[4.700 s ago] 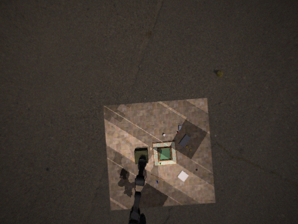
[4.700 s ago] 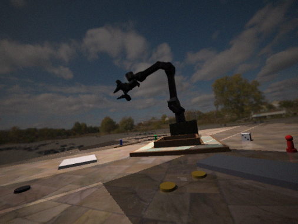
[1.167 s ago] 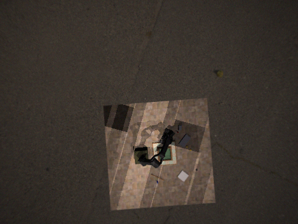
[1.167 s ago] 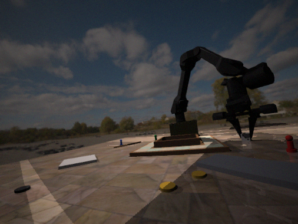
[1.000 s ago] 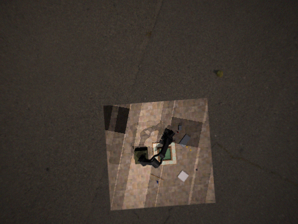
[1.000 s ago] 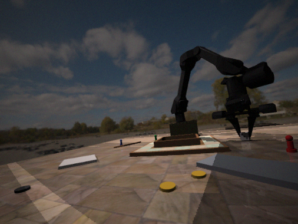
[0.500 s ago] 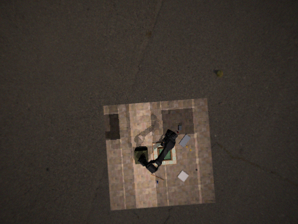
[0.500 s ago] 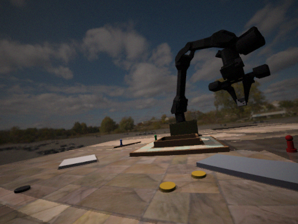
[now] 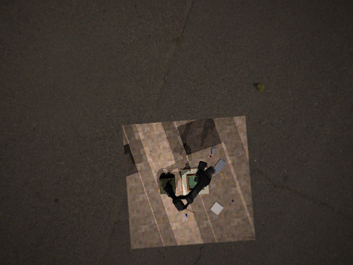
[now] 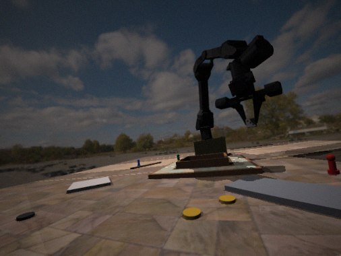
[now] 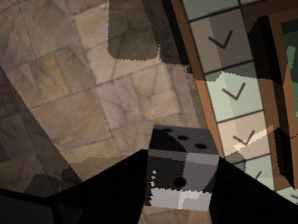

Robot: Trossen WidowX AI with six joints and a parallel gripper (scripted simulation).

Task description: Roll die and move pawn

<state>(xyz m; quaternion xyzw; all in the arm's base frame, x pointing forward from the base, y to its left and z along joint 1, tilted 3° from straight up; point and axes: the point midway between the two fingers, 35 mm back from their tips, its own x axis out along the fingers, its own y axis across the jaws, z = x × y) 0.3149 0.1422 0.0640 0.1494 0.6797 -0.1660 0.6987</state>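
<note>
1. The gripper (image 11: 180,183) is clenched on the die (image 11: 181,171), a pale grey cube with dark pips, and carries it high above the bench (image 10: 135,222).
2. In the wrist view the die hangs over bench tiles just outside the board (image 11: 229,90), beside its row of arrow squares. The dice tray (image 11: 282,36) lies further in, past a dark raised frame.
3. Likely risk: letting go here would drop the die on the bench or on the ring of squares, not in the tray, because the gripper is not yet over the opening.
4. Second risk: from this height the die could bounce over the tray's low wall.
5. Third risk: a low pass could knock the green pawn (image 10: 178,157) at the board's far edge.
6. The tray's green floor (image 9: 191,181) is partly hidden by the arm; nothing can be seen in it.
7. A red pawn (image 10: 332,164) stands on the bench, well apart from the board.
</note>
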